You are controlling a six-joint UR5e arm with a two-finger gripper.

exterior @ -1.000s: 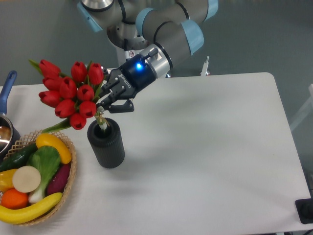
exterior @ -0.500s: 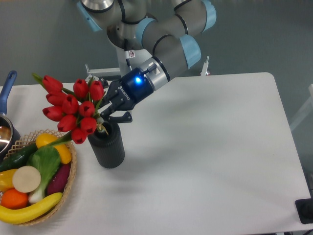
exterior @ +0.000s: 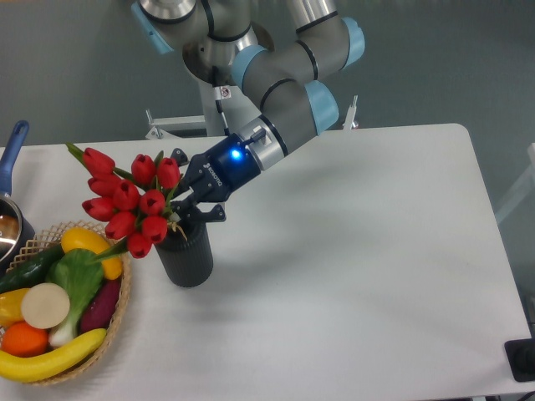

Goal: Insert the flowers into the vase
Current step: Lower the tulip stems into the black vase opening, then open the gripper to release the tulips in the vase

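Note:
The flowers [exterior: 132, 201], a bunch of red tulip buds with green stems and leaves, stand tilted to the left with their stems down inside the vase [exterior: 185, 255]. The vase is a dark ribbed cylinder standing upright on the white table at the left. My gripper [exterior: 189, 203] is right over the vase mouth, shut on the flower stems just below the buds. The lower stems are hidden inside the vase.
A wicker basket [exterior: 121, 294] with a banana, an orange and vegetables stands just left of the vase at the front left. A pot with a blue handle [exterior: 12, 147] is at the left edge. The white table [exterior: 359, 251] stretches to the right.
My gripper has gone down with the flowers. The stems have sunk deeper into the vase and the buds sit lower.

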